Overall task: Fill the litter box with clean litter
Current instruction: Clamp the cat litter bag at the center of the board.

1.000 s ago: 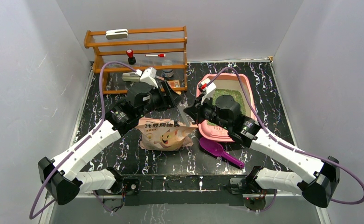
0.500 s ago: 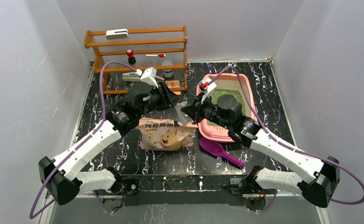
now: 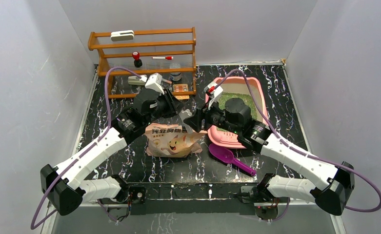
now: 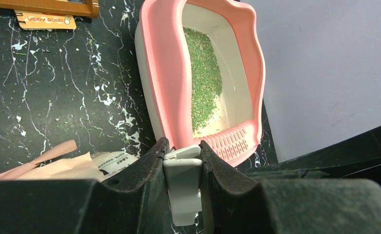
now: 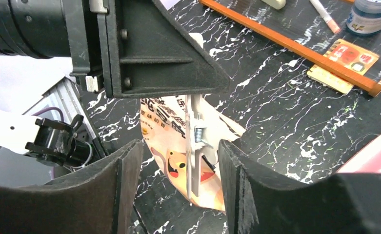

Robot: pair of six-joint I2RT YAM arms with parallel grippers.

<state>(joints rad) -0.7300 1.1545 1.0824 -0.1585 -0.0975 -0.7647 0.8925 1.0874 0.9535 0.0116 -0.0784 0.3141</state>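
Observation:
The pink litter box (image 3: 259, 95) stands at the right back of the table, with a thin patch of green clean litter (image 3: 233, 95) inside; the left wrist view shows the box (image 4: 160, 73) and litter (image 4: 204, 80) just ahead. My left gripper (image 4: 183, 146) is shut on a white spring clip (image 4: 183, 183). My right gripper (image 5: 179, 148) is open, its fingers on either side of that same clip (image 5: 195, 146) without touching it. Both grippers, left (image 3: 180, 104) and right (image 3: 192, 121), meet nose to nose above the top of the beige cat-printed bag (image 3: 171, 141).
A purple scoop (image 3: 226, 157) lies near the box's front corner. The wooden shelf rack (image 3: 144, 48) with small items stands at the back left, and an orange card (image 5: 347, 61) lies by its foot. Stray green granules dot the black marbled table (image 3: 295, 112).
My right gripper has opened and let go of the clip. My left gripper has closed on the clip. Both arms shifted slightly left.

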